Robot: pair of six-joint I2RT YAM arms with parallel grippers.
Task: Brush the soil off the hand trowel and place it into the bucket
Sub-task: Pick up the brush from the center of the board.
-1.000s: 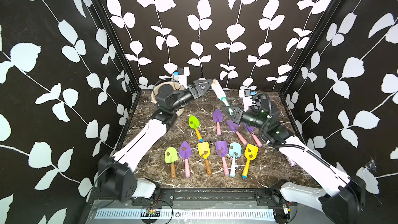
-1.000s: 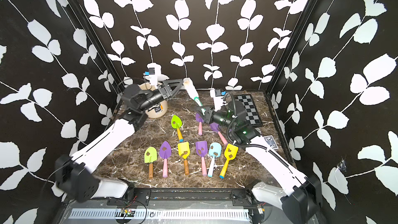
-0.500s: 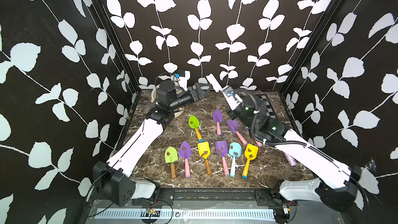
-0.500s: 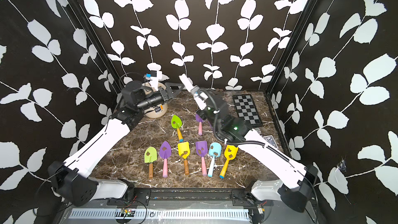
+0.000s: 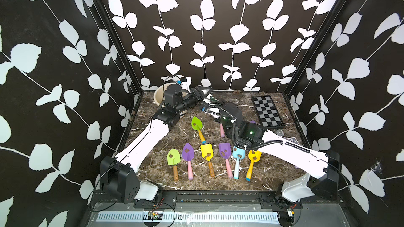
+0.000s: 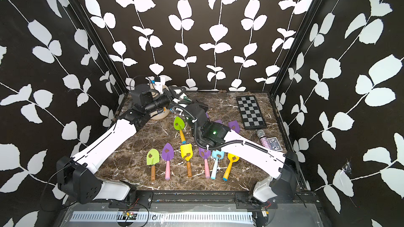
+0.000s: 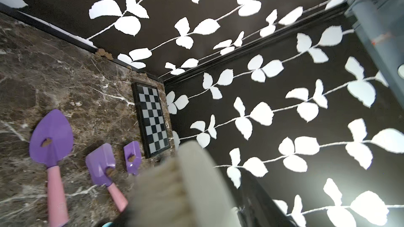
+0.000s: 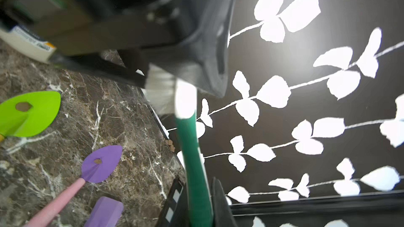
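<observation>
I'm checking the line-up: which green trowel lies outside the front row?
The pointed green trowel with the orange handle; it lies behind the row, while the green trowel with the brown handle sits at the row's end.

bucket (image 5: 158,97): back-left corner | chessboard (image 5: 267,111): back-right corner | trowel row (image 5: 205,148): front centre, before both

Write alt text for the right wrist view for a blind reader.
The right gripper holds a green-handled brush, its white head pointing away. On the marble table lie a green trowel and a pink-handled purple trowel, each carrying a soil pellet.
</observation>
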